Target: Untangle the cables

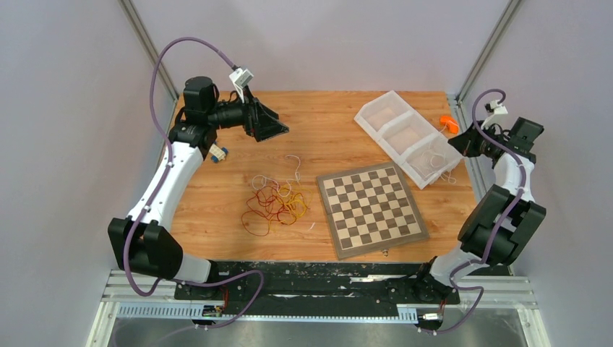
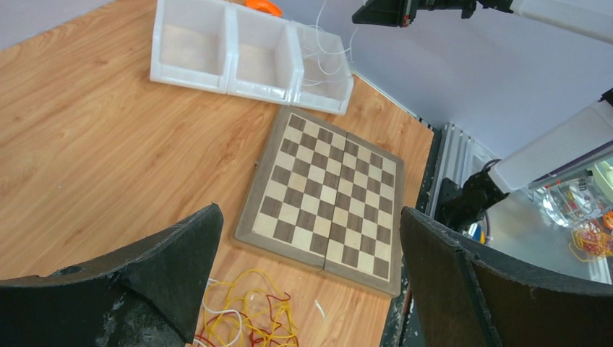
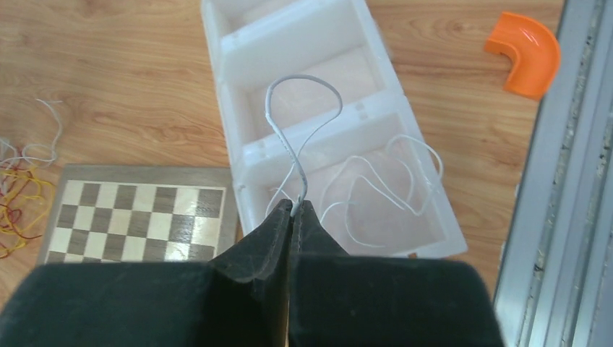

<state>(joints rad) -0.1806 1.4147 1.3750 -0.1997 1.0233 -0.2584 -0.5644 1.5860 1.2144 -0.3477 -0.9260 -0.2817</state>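
Note:
A tangle of red, yellow-orange and white cables (image 1: 276,203) lies on the wooden table left of the chessboard; it also shows in the left wrist view (image 2: 249,314) and at the left edge of the right wrist view (image 3: 18,199). My left gripper (image 1: 272,128) is open and empty, raised over the table's far left, away from the tangle (image 2: 311,217). My right gripper (image 3: 293,207) is shut on a white cable (image 3: 303,108) that loops up over the white tray (image 3: 217,43). Another white cable (image 3: 376,181) lies in the tray's near compartment.
The three-compartment white tray (image 1: 376,108) stands at the back right. A chessboard (image 1: 370,208) lies at the front middle. An orange curved piece (image 1: 449,123) sits by the right rail. A small blue-and-white object (image 1: 218,152) lies near the left arm.

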